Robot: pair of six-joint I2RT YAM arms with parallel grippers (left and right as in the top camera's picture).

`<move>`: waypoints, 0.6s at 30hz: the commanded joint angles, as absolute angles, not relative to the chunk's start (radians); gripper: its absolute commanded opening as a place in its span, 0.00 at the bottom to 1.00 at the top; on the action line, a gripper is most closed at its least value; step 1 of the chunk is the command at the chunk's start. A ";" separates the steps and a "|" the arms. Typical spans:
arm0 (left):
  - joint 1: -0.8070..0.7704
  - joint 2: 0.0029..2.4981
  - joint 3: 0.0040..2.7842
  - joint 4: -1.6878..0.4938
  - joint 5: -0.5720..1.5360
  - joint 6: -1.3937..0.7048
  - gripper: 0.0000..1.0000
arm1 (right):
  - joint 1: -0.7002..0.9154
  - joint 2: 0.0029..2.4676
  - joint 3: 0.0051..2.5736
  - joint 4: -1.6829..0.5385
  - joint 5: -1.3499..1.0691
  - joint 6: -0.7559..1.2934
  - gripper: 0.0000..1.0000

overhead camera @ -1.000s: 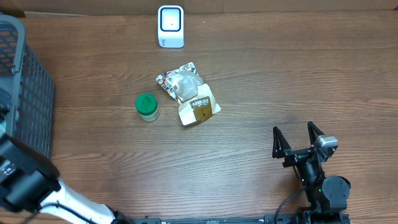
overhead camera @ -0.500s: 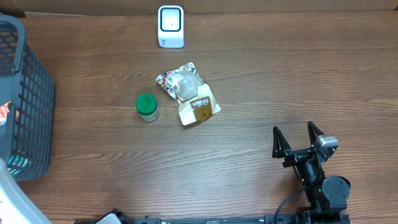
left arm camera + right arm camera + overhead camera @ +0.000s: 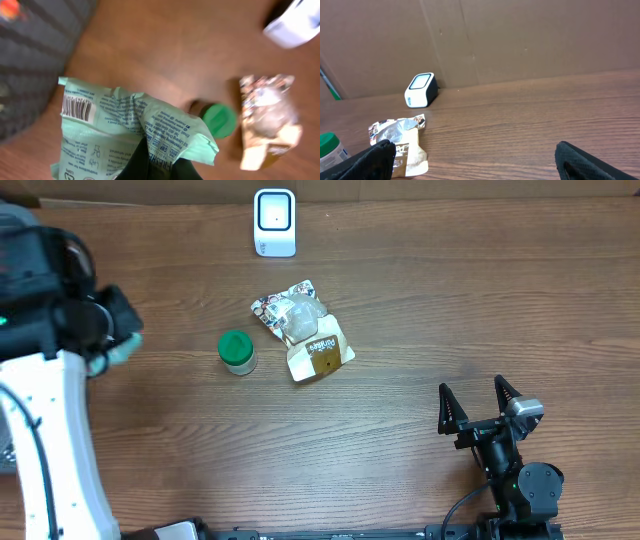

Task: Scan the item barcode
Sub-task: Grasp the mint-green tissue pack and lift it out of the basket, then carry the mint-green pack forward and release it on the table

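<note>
A pale green packet (image 3: pixel 125 125) with a printed barcode (image 3: pixel 76 108) hangs in my left gripper (image 3: pixel 159 159), whose black fingers are shut on its lower edge. In the overhead view the left gripper (image 3: pixel 108 330) is over the table's left side, and a bit of the packet (image 3: pixel 122 352) shows beside it. The white scanner (image 3: pixel 274 222) stands at the far edge, well to the right of the packet; it also shows as a scanner (image 3: pixel 421 89) in the right wrist view. My right gripper (image 3: pixel 472 395) rests open and empty near the front right.
A green-lidded jar (image 3: pixel 237 350) and a crumpled foil snack pouch (image 3: pixel 303 330) lie mid-table, between the packet and the scanner's side. A dark mesh basket (image 3: pixel 30 50) sits at the left, under the left arm. A cardboard wall (image 3: pixel 520 40) backs the table.
The left arm has swung from the front-left corner up over the basket, which it now covers in the overhead view, carrying the green packet. The right arm has not moved.
</note>
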State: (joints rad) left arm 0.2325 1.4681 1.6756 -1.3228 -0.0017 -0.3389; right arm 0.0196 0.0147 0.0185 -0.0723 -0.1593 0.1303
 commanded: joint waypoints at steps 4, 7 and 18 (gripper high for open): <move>0.157 1.471 1.412 -1.227 -0.007 -0.363 0.04 | 0.018 0.003 0.008 -0.068 -0.159 0.130 1.00; 0.100 1.471 1.317 -1.180 -0.007 -0.363 0.04 | 0.018 0.003 0.008 -0.068 -0.158 0.130 1.00; -0.129 1.471 1.126 -1.107 -0.004 -0.375 0.04 | 0.018 0.003 0.008 -0.068 -0.159 0.129 1.00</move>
